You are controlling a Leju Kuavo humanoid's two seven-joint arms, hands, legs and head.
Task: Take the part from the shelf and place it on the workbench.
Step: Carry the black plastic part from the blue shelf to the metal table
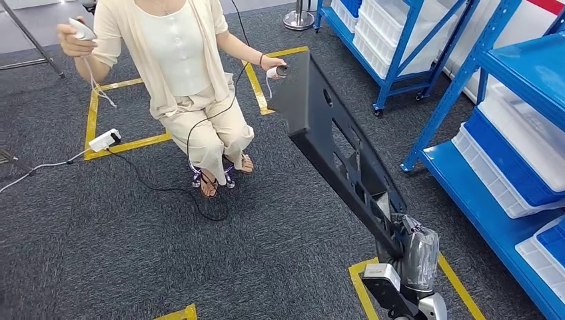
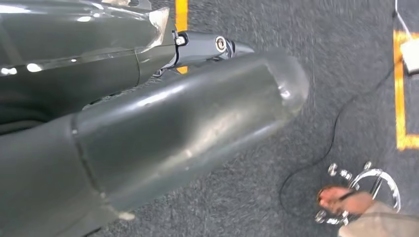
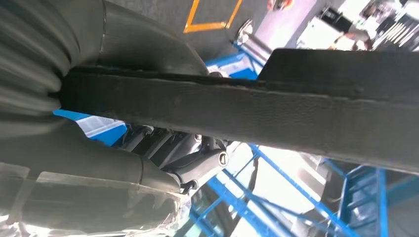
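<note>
The right hand (image 1: 414,248) grips the near end of the long dark part (image 1: 333,127), which slants up and away over the grey carpet (image 1: 100,233) (its far end reaches toward a seated person (image 1: 180,60) holding small controllers). In the right wrist view the part's edge (image 3: 247,111) is clamped between thumb and fingers. Blue shelves (image 1: 520,133) with white bins stand to the right. The left hand (image 2: 148,123) hangs over the carpet; it is open.

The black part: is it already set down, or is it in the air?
In the air. The right hand grips the black part at its lower end, above the carpet.
</note>
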